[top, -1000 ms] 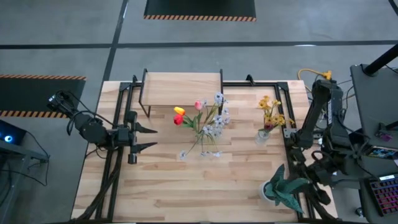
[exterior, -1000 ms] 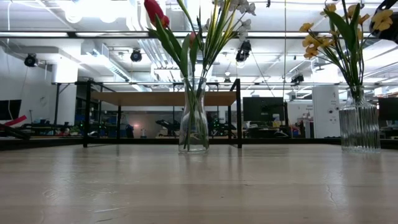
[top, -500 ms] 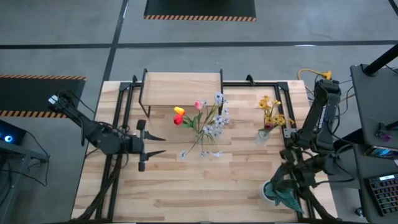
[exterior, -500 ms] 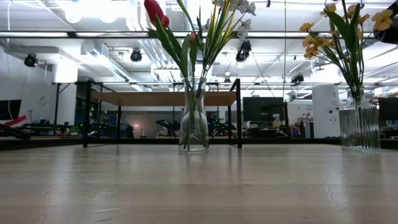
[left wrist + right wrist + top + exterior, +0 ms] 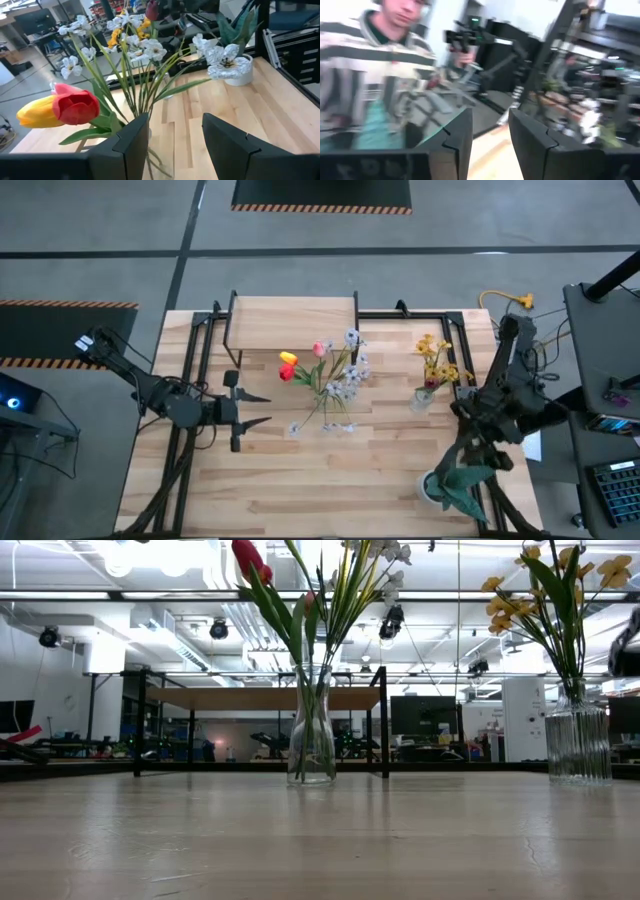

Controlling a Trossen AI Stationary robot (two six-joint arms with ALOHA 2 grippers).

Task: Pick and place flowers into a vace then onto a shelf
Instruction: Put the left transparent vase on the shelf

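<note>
A clear glass vase [image 5: 311,730] stands on its base at the table's middle. It holds the flowers [image 5: 322,373]: a red tulip [image 5: 80,105], a yellow tulip [image 5: 35,112], a pink one and pale blossoms [image 5: 135,45]. A second, ribbed vase [image 5: 578,740] with a yellow-bloomed bunch [image 5: 435,360] stands to its right. The shelf [image 5: 293,315] stands at the far edge. My left gripper [image 5: 256,409] is open, left of the middle vase, its fingers pointing at it. My right arm [image 5: 490,410] hovers at the table's right edge; its gripper [image 5: 490,140] is mostly shut and faces the room.
A green spiky-leaved plant in a white pot [image 5: 452,482] stands near the table's near right corner, just under my right arm. A black metal frame [image 5: 205,340] runs along the table's left, far and right sides. A person in a striped top [image 5: 375,75] stands beside the table.
My left gripper has moved toward the table's right, closing on the middle vase, and stayed open. My right arm has swung a little toward the table's left, over the potted plant. Vases and flowers have kept still.
</note>
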